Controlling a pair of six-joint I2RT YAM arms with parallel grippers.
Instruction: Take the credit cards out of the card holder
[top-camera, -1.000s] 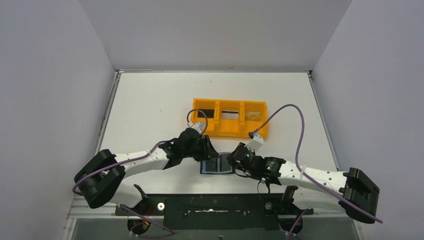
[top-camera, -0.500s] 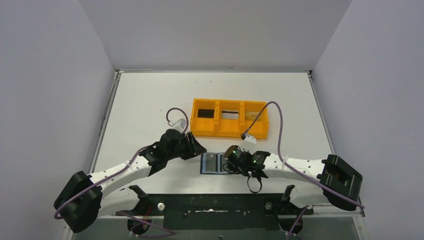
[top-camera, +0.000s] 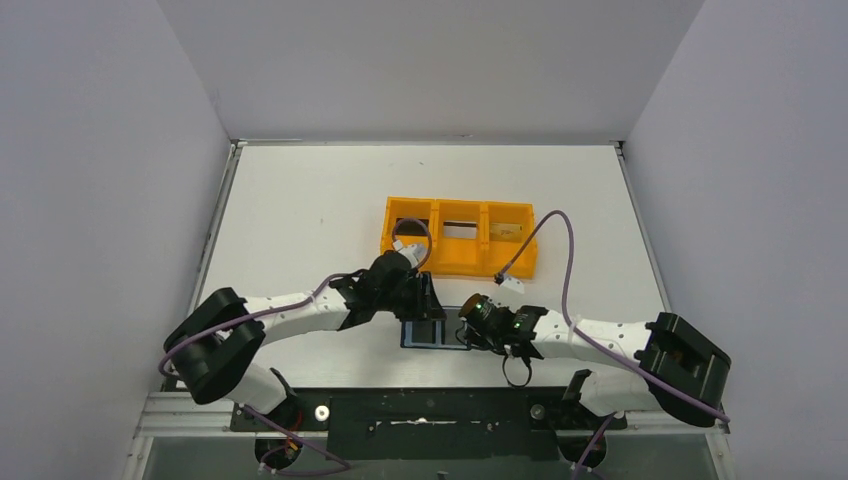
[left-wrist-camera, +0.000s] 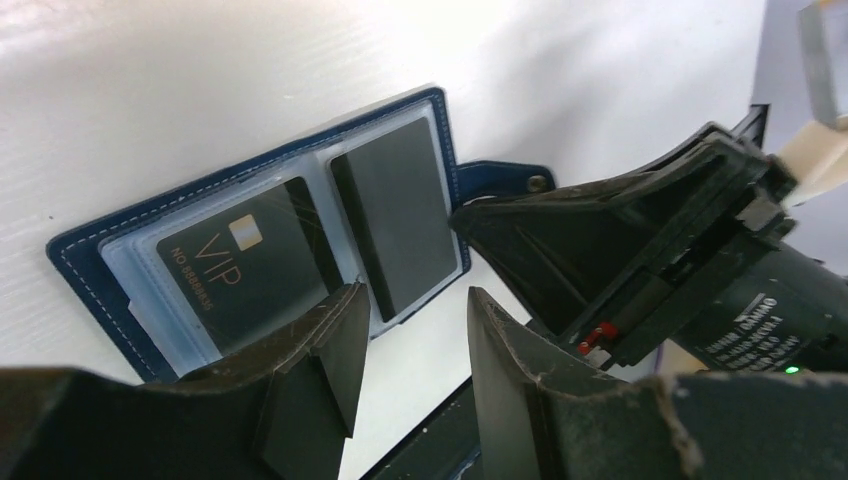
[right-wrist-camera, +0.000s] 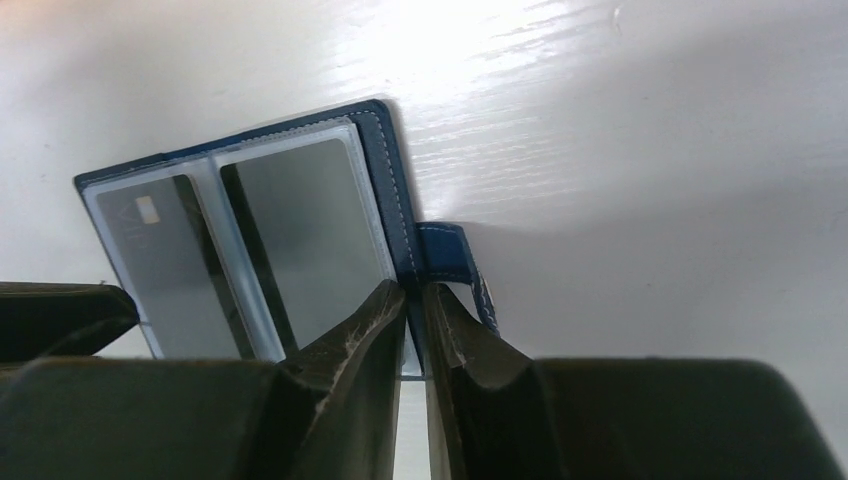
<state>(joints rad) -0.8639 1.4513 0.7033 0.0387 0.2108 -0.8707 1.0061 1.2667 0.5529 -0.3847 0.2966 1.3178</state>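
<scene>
Two credit cards (left-wrist-camera: 240, 265), one marked "VIP", are sleeved in the card holder (left-wrist-camera: 75, 255), which is pinched by the right hand (right-wrist-camera: 415, 295). The left hand (left-wrist-camera: 415, 300) is spread.

The card holder (left-wrist-camera: 322, 178) is covered in matt navy leather-like material, stitched with pale thread, and its sleeves are made of clear, glossy plastic. The cards (left-wrist-camera: 240, 265) inside are finished dark and smooth. The bench (left-wrist-camera: 200, 80) is coated white, faintly grained, with a sheen.

One card holder (left-wrist-camera: 80, 258) with two cards (left-wrist-camera: 235, 270), one tray (top-camera: 458, 264)
</scene>
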